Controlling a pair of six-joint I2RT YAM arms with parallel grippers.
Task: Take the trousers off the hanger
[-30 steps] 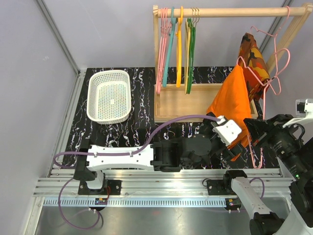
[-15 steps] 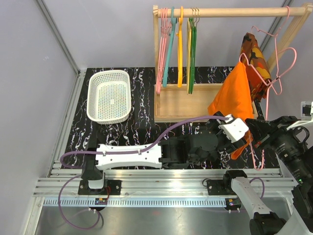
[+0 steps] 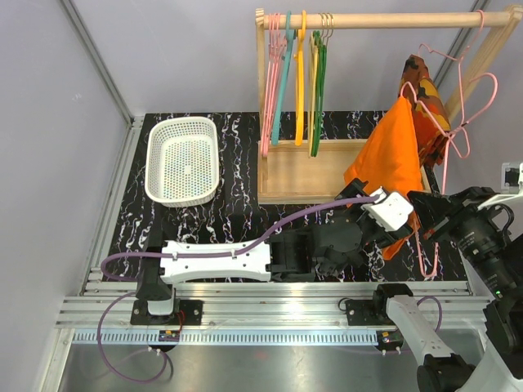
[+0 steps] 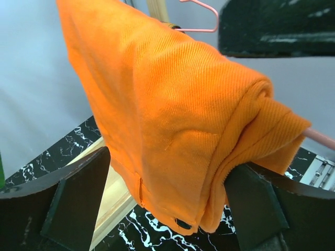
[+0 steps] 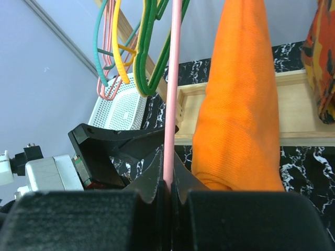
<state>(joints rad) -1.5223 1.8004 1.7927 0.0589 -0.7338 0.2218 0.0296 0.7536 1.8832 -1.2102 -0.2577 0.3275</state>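
- The trousers (image 3: 391, 159) hang folded over a bar of the hanger (image 5: 171, 78), in the air above the right side of the table (image 3: 237, 212), just in front of the right end of the wooden rack (image 3: 368, 20).
- The cloth falls in a long orange fold; its lower end is down between the two arms.
- The left gripper (image 4: 167, 206) has its jaws wide, one finger on each side of the folded trousers. The cloth fills nearly all the gap. I cannot tell if the fingers press it.
- The right gripper (image 5: 168, 189) is closed tight on the thin pink wire of the hanger, beside the trousers, and the wire goes up straight from its jaws.
- A camouflage garment (image 3: 418, 94) hangs at the right end of the rack's rail, just behind the trousers.
- Thicker hangers (image 3: 298, 82), pink, teal, yellow and green, hang together at the left end of the rail.
- A white basket (image 3: 184, 121) stands near the back left corner of the table, well apart from both grippers.
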